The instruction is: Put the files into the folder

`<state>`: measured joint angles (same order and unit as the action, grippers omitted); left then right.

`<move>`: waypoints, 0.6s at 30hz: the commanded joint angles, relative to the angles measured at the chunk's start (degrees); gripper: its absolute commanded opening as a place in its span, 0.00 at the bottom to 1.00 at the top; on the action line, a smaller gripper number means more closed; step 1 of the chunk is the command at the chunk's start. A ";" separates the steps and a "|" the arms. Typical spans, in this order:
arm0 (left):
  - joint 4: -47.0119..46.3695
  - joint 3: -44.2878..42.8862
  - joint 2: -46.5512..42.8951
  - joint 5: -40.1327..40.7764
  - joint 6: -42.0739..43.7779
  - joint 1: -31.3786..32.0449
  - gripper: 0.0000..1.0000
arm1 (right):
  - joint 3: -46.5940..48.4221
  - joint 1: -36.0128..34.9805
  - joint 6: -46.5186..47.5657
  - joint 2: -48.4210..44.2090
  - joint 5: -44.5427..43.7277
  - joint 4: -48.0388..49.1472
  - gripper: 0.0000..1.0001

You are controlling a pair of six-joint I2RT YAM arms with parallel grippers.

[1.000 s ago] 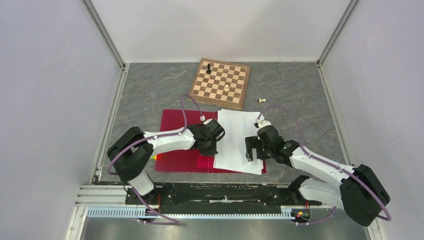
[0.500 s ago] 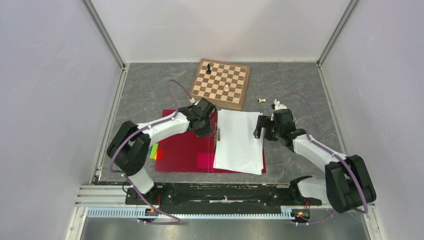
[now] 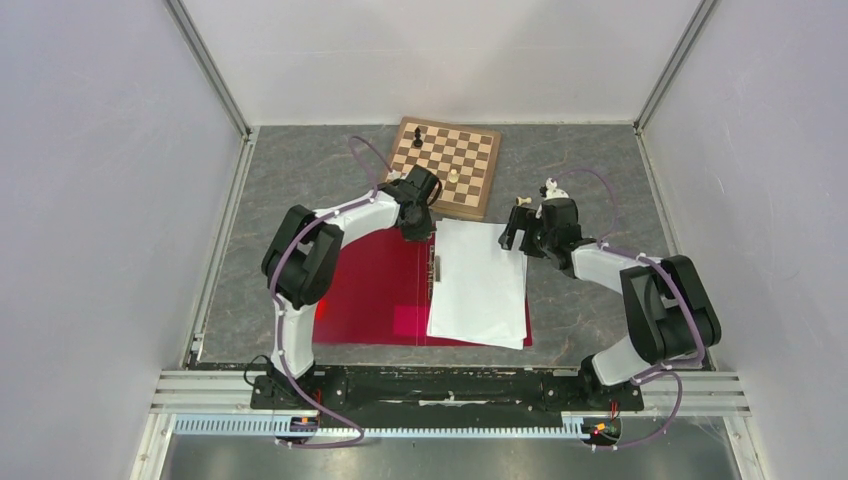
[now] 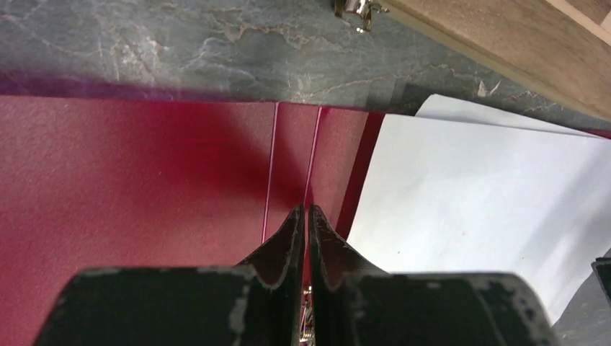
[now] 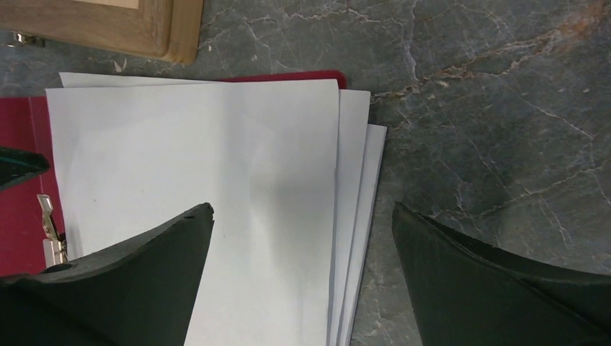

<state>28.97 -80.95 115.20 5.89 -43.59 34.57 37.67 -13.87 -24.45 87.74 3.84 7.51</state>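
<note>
The red folder [image 3: 370, 290] lies open and flat, its metal clip [image 3: 435, 270] along the spine. The files [image 3: 480, 285], a few white sheets slightly fanned, lie on its right half. My left gripper [image 3: 424, 222] is shut and empty, low over the spine at the folder's far edge. In the left wrist view its tips [image 4: 303, 210] point along the spine crease of the folder [image 4: 144, 180], with the files [image 4: 468, 187] to the right. My right gripper [image 3: 512, 232] is open and empty over the files' far right corner. In the right wrist view [image 5: 302, 209] it straddles the edges of the files [image 5: 216, 144].
A wooden chessboard [image 3: 442, 165] lies just beyond the folder with a black piece [image 3: 418, 137] and a white piece [image 3: 453, 175] on it. Another white piece [image 3: 522, 201] lies on the table beside my right gripper. Grey walls enclose the table.
Both arms have swung away from the near half of the folder to its far edge. The left gripper went up along the spine, the right to the files' far right corner.
</note>
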 commanded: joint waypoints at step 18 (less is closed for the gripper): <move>1.83 -5.83 4.34 0.19 2.43 -0.14 0.10 | 6.36 -4.37 -0.13 4.75 0.41 -0.74 0.98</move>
<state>31.09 -85.76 119.17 5.91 -43.11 34.20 42.22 -17.32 -24.97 92.62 4.27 8.67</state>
